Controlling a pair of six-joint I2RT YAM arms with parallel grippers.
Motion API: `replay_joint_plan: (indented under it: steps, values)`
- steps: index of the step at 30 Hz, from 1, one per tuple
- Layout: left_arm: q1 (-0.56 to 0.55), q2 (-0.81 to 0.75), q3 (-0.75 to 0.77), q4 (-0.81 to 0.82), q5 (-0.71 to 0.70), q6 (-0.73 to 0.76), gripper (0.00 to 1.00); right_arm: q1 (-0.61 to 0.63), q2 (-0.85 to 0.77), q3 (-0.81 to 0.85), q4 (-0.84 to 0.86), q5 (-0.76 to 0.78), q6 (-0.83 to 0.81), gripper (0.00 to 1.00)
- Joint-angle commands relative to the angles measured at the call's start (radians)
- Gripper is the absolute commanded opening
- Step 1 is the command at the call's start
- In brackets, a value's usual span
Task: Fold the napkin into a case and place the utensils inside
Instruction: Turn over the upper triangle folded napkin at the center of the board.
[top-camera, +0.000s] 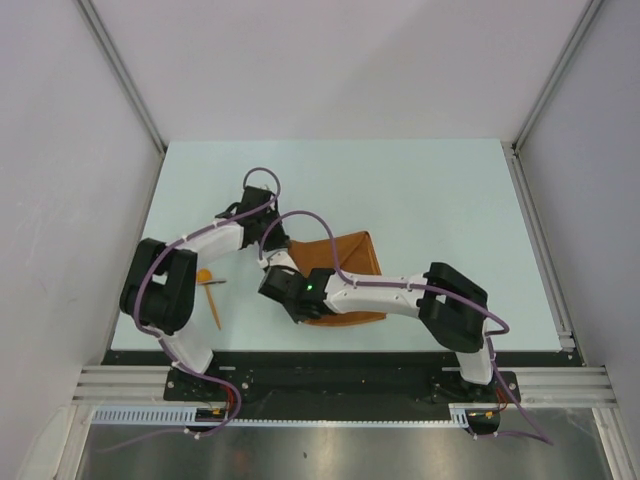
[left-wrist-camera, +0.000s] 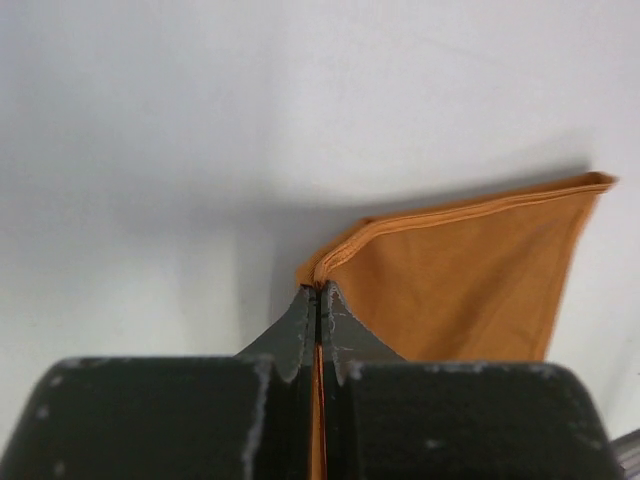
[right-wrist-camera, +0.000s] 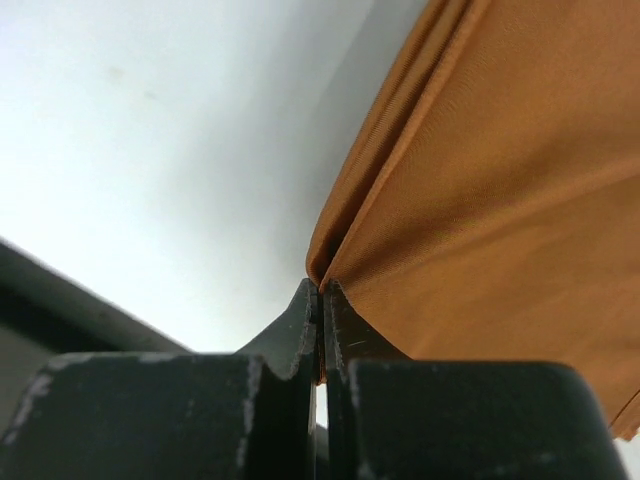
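The rust-orange napkin (top-camera: 347, 252) lies at mid-table, partly under my right arm. My left gripper (top-camera: 272, 256) is shut on the napkin's far-left corner. In the left wrist view the left gripper (left-wrist-camera: 318, 291) pinches the hemmed corner of the napkin (left-wrist-camera: 470, 285), which rises off the table. My right gripper (top-camera: 290, 300) is shut on the near-left corner. The right wrist view has the right gripper (right-wrist-camera: 320, 288) clamped on a folded edge of the napkin (right-wrist-camera: 500, 190). The utensils lie left of the cloth: an orange spoon (top-camera: 204, 277) and a slim stick (top-camera: 213, 306).
Both arms crowd the napkin's left side, and the left arm's elbow (top-camera: 160, 285) stands just left of the utensils. White walls enclose the pale table (top-camera: 420, 190) on three sides. The black mounting rail (top-camera: 330, 375) runs along the near edge.
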Motion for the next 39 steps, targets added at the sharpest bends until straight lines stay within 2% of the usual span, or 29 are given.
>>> replay_joint_plan:
  steps: [1,5,13,17,20,22,23,25,26,27,28,31,34,39]
  values:
    - [0.032,-0.113,-0.007,0.035,0.030,-0.032,0.00,-0.001,-0.071,0.025,0.058,-0.126,-0.018,0.00]
    - [0.069,-0.208,-0.025,0.013,0.027,-0.040,0.00,-0.002,-0.070,0.080,0.101,-0.220,-0.038,0.00]
    - [0.242,-0.532,0.015,-0.117,-0.024,-0.014,0.00,0.016,0.015,0.434,0.136,-0.474,-0.060,0.00]
    - [0.253,-0.651,0.082,-0.099,-0.062,0.020,0.00,0.015,-0.010,0.472,0.241,-0.601,-0.006,0.00]
    - [0.239,-0.641,0.125,-0.079,-0.046,0.002,0.00,-0.019,-0.123,0.273,0.427,-0.692,0.058,0.00]
    - [0.192,-0.611,0.130,-0.040,-0.062,0.002,0.00,-0.065,-0.178,0.145,0.585,-0.750,0.138,0.00]
    - [0.173,-0.590,0.125,-0.028,-0.070,0.000,0.00,-0.083,-0.221,0.020,0.635,-0.769,0.164,0.00]
    - [0.109,-0.516,0.086,0.056,-0.091,-0.009,0.00,-0.142,-0.252,-0.108,0.758,-0.827,0.251,0.00]
    - [0.083,-0.487,0.073,0.079,-0.102,-0.015,0.00,-0.159,-0.279,-0.240,0.809,-0.841,0.278,0.00]
    - [0.037,-0.411,0.062,0.101,-0.102,-0.018,0.00,-0.180,-0.298,-0.324,0.862,-0.870,0.310,0.00]
    - [0.012,-0.369,0.059,0.152,-0.107,-0.017,0.00,-0.211,-0.313,-0.396,0.991,-0.879,0.356,0.00]
    - [-0.078,-0.207,0.071,0.287,-0.116,0.000,0.00,-0.272,-0.349,-0.623,1.156,-0.902,0.431,0.00]
    - [-0.143,-0.063,0.105,0.425,-0.142,0.000,0.00,-0.336,-0.404,-0.784,1.215,-0.896,0.456,0.00]
    - [-0.241,0.126,0.237,0.481,-0.131,-0.011,0.00,-0.456,-0.516,-0.916,1.108,-0.904,0.428,0.00]
